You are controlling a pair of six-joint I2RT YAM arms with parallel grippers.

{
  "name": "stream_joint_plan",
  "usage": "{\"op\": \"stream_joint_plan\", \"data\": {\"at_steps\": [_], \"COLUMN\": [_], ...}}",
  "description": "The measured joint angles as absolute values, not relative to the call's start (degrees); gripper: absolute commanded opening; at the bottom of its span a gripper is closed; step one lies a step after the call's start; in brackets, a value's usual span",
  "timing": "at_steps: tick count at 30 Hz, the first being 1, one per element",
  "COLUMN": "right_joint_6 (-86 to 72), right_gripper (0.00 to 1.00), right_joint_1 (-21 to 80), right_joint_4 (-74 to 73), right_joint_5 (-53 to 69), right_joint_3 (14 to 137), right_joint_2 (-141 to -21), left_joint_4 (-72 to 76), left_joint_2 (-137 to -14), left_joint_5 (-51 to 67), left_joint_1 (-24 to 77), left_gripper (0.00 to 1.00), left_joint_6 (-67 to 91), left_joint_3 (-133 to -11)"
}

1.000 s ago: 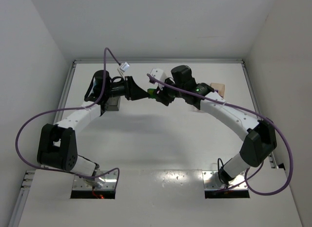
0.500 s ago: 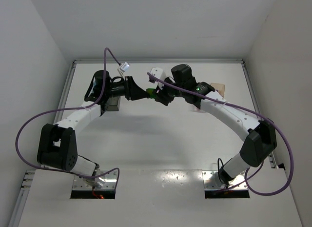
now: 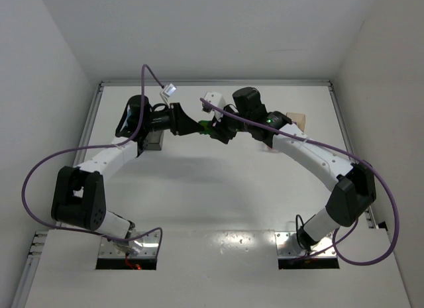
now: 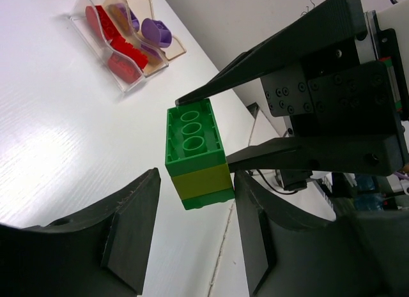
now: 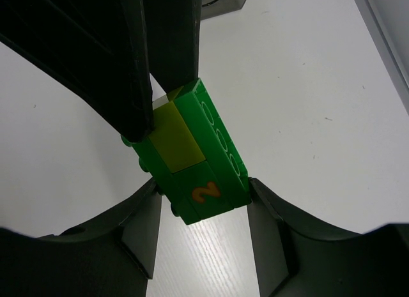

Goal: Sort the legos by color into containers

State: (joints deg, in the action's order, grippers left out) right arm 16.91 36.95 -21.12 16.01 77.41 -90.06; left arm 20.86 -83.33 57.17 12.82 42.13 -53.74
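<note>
Top external shows you both arms reaching to the upper middle of the frame. There the left gripper [image 3: 197, 128] and the right gripper [image 3: 216, 130] meet nose to nose on a small green clump [image 3: 207, 126] held above the table [image 3: 218, 189]. You can read this as a handover from the right gripper to the left. The dark grey bin [image 3: 154, 141] sits under the left wrist, and the tan bin [image 3: 297, 118] peeks out behind the right forearm. Left wrist view gives you the clump at centre frame, green over yellow over green. The right gripper's jaws pinch the upper green brick from the upper right, while the left jaws flank the yellow and lower green. One left finger touches and the other shows a sliver of table beside it, so you can tell that grip is not yet closed. At upper left lie the clear bin [image 4: 96, 49] with red bricks [image 4: 126, 59] and the tan bin with purple bricks [image 4: 155, 32] (both well apart from the clump). Right wrist view has its own jaws pressed on both sides of a green brick printed with an orange 2. The surface is white, matte and faintly grained, and plain white walls [image 3: 199, 36] close it in on three sides.
</note>
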Motion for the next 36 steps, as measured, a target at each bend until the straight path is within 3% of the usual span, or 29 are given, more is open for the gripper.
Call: {"op": "stream_joint_plan", "data": {"at_steps": [18, 33, 36], "right_joint_6": [16.5, 16.4, 15.9], "right_gripper": [0.19, 0.19, 0.34], "right_joint_1": [37.7, 38.0, 38.0], "right_joint_4": [-21.6, -21.6, -22.3], "right_joint_5": [16.2, 14.4, 14.5], "right_joint_3": [77.4, 77.4, 77.4], "right_joint_2": [-90.1, -90.1, -90.1], "left_joint_4": [22.5, 24.1, 25.0], "left_joint_2": [-83.9, -83.9, -83.6], "left_joint_5": [57.3, 57.2, 57.2], "left_joint_1": [12.8, 12.8, 12.8], "left_gripper": [0.53, 0.24, 0.17], "left_joint_6": [43.6, 45.6, 45.9], "left_joint_3": [-53.7, -52.9, -51.6]}}
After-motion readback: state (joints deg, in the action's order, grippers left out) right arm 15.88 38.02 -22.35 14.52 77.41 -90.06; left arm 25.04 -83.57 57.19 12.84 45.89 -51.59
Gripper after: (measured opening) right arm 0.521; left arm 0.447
